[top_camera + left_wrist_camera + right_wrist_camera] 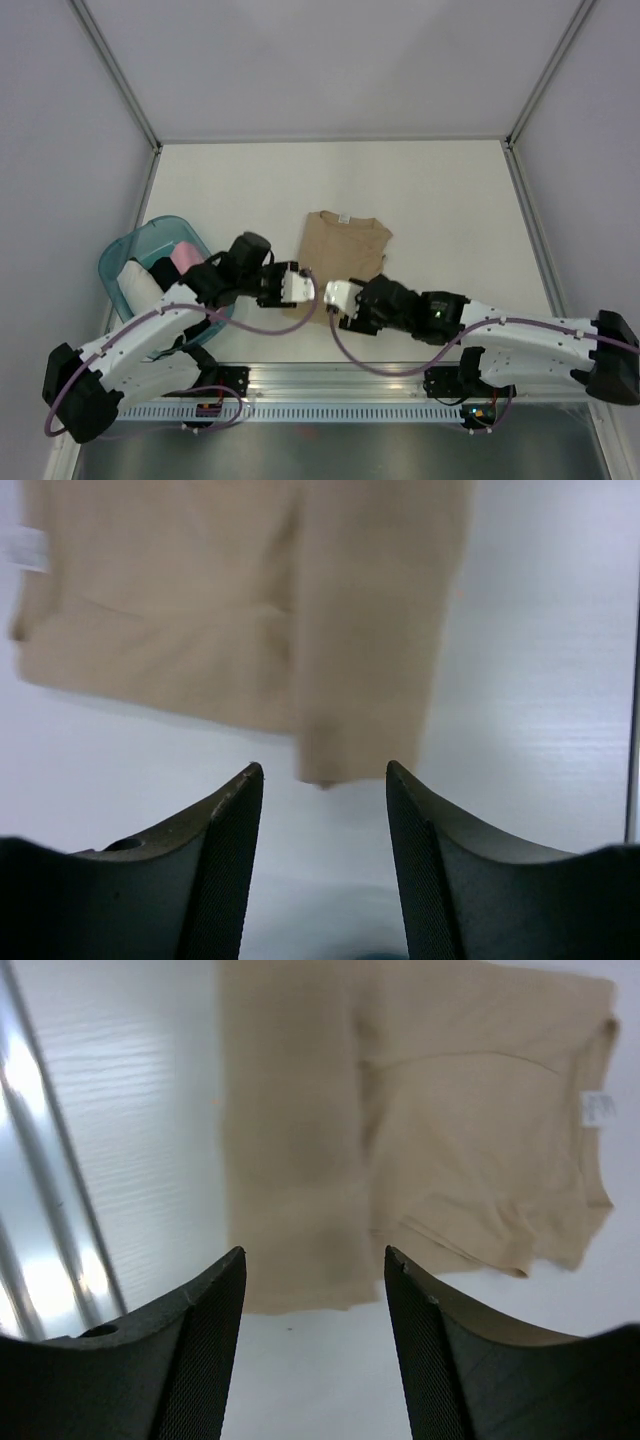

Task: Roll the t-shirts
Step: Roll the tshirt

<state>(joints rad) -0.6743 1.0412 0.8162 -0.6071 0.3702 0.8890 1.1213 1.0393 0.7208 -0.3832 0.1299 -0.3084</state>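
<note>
The left gripper (323,770) has its jaws apart and nothing between them. The tan t-shirt (250,610) lies flat on the white table (430,200) just ahead of the fingertips, and one narrow folded corner of its hem comes down to the mouth of the gap (whether cloth and finger touch cannot be told). Most of the shirt spreads ahead and to the left of these jaws in the wrist view. The right gripper (315,1252) is also spread wide and holds nothing. The shirt's hem edge runs across just beyond its tips, with the body stretching ahead and off to the right, where a small white neck label (598,1108) shows at the far side. From above, the two pairs of jaws face each other almost tip to tip at the shirt's near end, and the collar lies at the end farthest from both. Behind the left jaws, beside that arm, stands a teal basket (150,224) holding a pink bundle (185,255) and a white bundle (135,280), well apart from the right jaws.
</note>
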